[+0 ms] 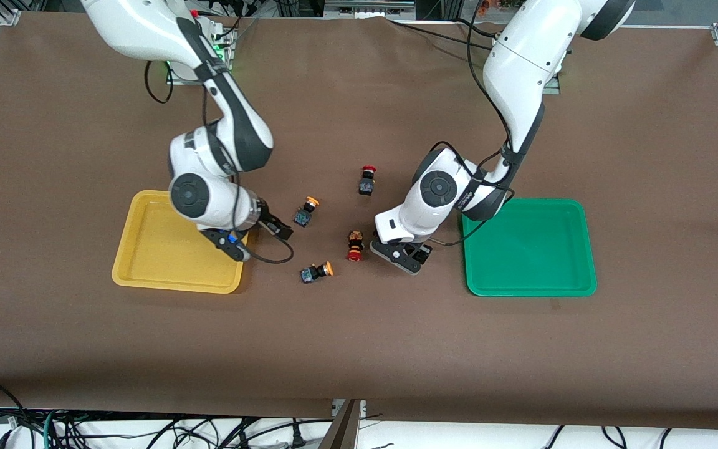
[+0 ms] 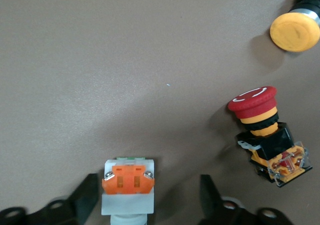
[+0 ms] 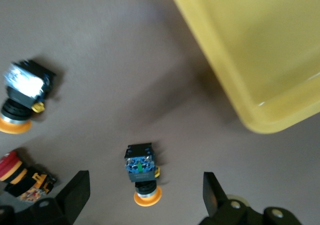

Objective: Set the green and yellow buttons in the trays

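Note:
My left gripper (image 1: 399, 257) (image 2: 149, 195) is open and low over the table. A grey-white button with an orange part (image 2: 127, 187) lies between its fingers, hidden in the front view. My right gripper (image 1: 278, 231) (image 3: 144, 180) is open, beside the yellow tray (image 1: 147, 249) (image 3: 260, 45) and above a yellow-capped button (image 1: 305, 212) (image 3: 142, 172). A second yellow-capped button (image 1: 315, 272) (image 3: 20, 100) (image 2: 295, 31) lies nearer the front camera. The green tray (image 1: 527, 249) is beside the left gripper. Both trays hold nothing. The other grey-white button is out of view.
Two red mushroom-capped buttons lie on the brown table: one (image 1: 354, 245) (image 2: 262, 130) close beside the left gripper, one (image 1: 367, 179) farther from the front camera. A black cable (image 1: 272, 257) hangs from the right wrist.

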Available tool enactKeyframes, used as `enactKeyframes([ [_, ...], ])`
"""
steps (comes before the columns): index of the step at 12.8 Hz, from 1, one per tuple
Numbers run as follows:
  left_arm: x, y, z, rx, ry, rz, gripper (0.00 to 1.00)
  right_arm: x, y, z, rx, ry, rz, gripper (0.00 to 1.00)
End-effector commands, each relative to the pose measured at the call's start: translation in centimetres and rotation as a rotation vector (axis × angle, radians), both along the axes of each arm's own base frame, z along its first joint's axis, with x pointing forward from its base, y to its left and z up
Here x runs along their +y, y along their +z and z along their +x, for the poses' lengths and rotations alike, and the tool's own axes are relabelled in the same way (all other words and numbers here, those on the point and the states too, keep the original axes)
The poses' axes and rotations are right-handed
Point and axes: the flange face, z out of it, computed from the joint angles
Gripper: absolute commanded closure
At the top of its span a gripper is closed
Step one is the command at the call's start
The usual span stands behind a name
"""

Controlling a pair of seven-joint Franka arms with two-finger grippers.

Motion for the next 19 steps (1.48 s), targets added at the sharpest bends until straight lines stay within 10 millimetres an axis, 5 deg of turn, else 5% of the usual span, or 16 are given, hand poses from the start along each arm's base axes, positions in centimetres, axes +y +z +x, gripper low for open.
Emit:
enactKeyframes([
  [1, 0.1, 0.4, 0.5, -0.029, -0.011, 0.020, 0.90, 3.4, -3.9, -2.1, 0.038, 0.021, -0.028, 0.00],
  [3, 1.7, 3.2, 1.7, -0.045, -0.010, 0.043, 0.95, 5.1, -6.5, -3.5, 0.048, 0.052, -0.046, 0.01],
  [6, 7.7, 10.8, 3.2, 0.087, 0.050, 0.136, 0.93, 5.7, -7.7, -4.1, 0.048, 0.065, -0.053, 0.02],
  [7, 10.3, 12.0, 3.4, 0.151, 0.065, 0.170, 0.88, 5.7, -7.7, -4.1, 0.041, 0.065, -0.052, 0.11],
  [8, 13.4, 12.0, 3.5, 0.229, 0.057, 0.207, 0.88, 5.6, -7.6, -4.0, 0.040, 0.062, -0.053, 0.41],
  [9, 17.2, 11.3, 4.1, 0.283, 0.047, 0.220, 0.88, 5.4, -7.6, -3.8, 0.039, 0.055, -0.055, 0.88],
  [10, 20.0, 10.0, 4.2, 0.308, 0.033, 0.222, 0.88, 5.1, -7.4, -3.4, 0.036, 0.039, -0.055, 1.00],
  [11, 22.1, 8.2, 4.0, 0.300, 0.010, 0.247, 0.88, 4.5, -7.1, -2.8, 0.023, 0.034, -0.065, 1.00],
  [14, 24.2, 2.2, 1.5, 0.205, -0.042, 0.286, 0.83, 2.1, -3.0, -0.3, -0.012, 0.034, -0.093, 1.00],
  [16, 24.1, 2.3, 1.4, 0.207, -0.032, 0.285, 0.00, -1.6, 1.5, 2.1, 0.018, 0.076, -0.153, 1.00],
  [19, 21.9, 8.4, 0.9, 0.210, -0.007, 0.284, 0.00, -10.7, 4.1, 3.5, 0.206, 0.271, -0.177, 1.00],
])
